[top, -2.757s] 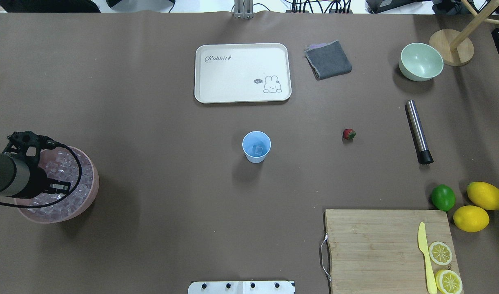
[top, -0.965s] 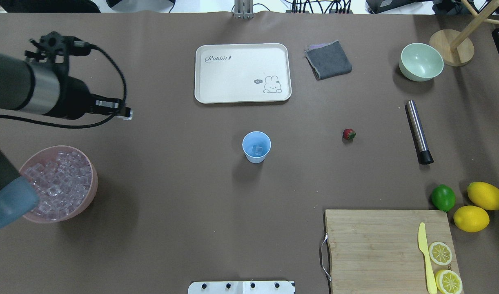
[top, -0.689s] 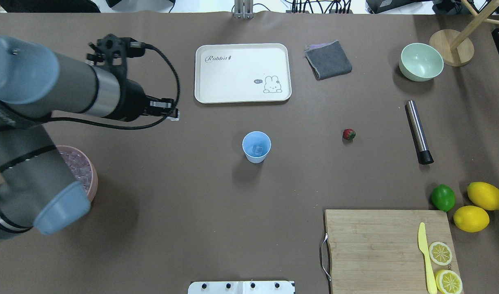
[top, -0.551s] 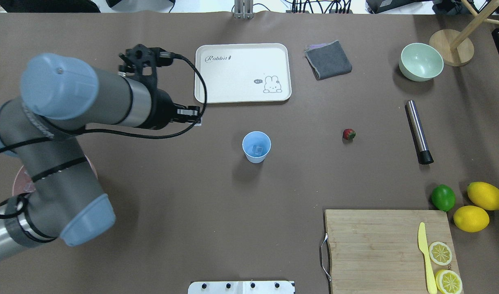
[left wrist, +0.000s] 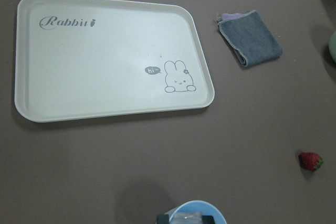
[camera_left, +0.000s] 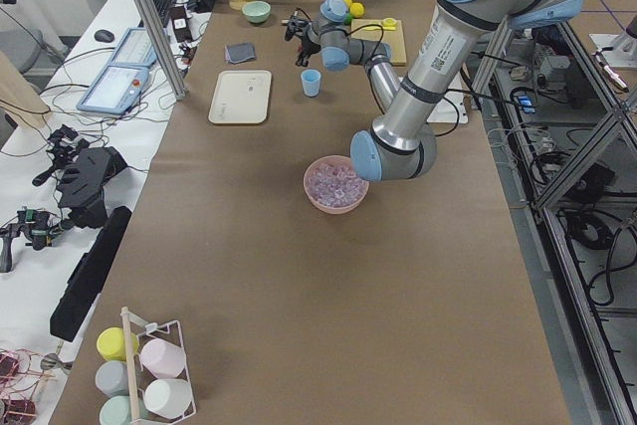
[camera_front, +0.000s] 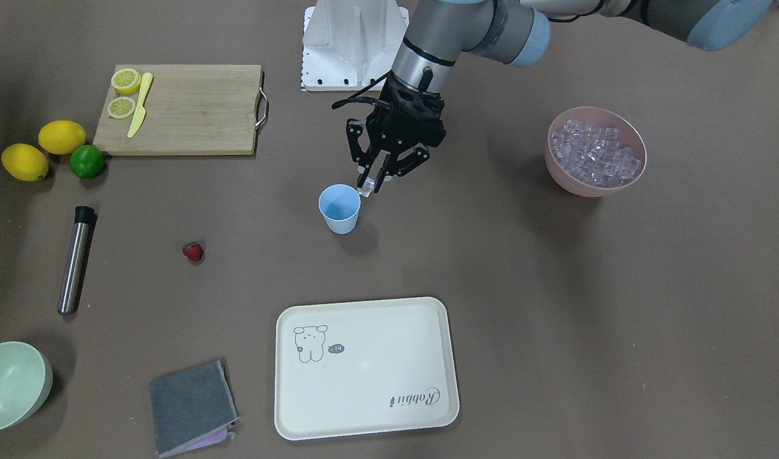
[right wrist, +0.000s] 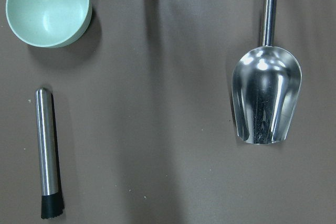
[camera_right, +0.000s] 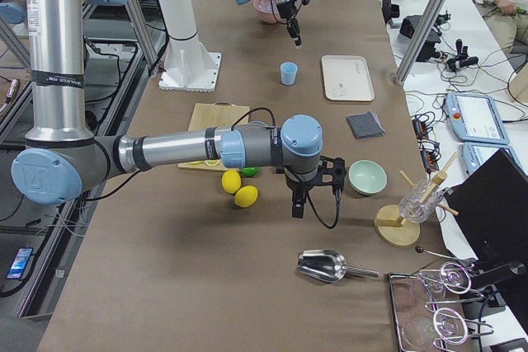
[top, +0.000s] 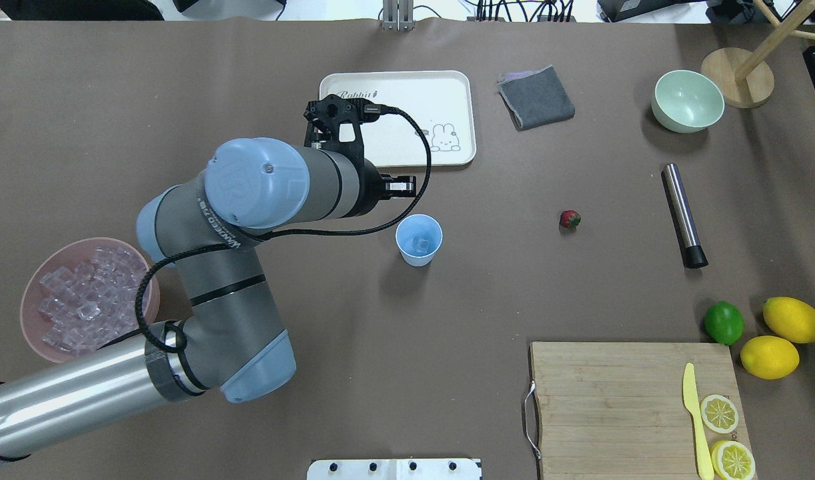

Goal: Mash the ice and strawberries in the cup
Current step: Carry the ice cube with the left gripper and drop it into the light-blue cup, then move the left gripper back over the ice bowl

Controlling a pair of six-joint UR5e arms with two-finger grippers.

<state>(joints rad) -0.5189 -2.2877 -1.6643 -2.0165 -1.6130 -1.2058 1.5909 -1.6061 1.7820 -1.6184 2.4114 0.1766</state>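
The light-blue cup (camera_front: 340, 207) stands upright mid-table, with one ice cube (top: 417, 244) lying in it. My left gripper (camera_front: 368, 186) hangs just above the cup's rim and is shut on a clear ice cube (camera_front: 366, 190). In the left wrist view the cup's rim (left wrist: 202, 205) shows at the bottom edge. More ice (camera_front: 595, 152) fills the pink bowl (camera_front: 558, 172). The strawberry (top: 569, 219) lies alone on the table, well off to the cup's side. My right gripper (camera_right: 298, 206) shows only in the exterior right view, and it is open.
A steel muddler (top: 683, 215) lies beyond the strawberry, near a pale-green bowl (top: 687, 100). A cream tray (top: 447, 90) and a grey cloth (top: 536, 97) lie behind the cup. A cutting board (top: 614, 400), a lime (top: 723, 323) and lemons (top: 791, 319) sit front right. A metal scoop (right wrist: 266, 100) lies below the right wrist.
The left arm rose out of the pink bowl and swept across the table to the cup's rim, carrying an ice cube. The cup and strawberry have not moved.
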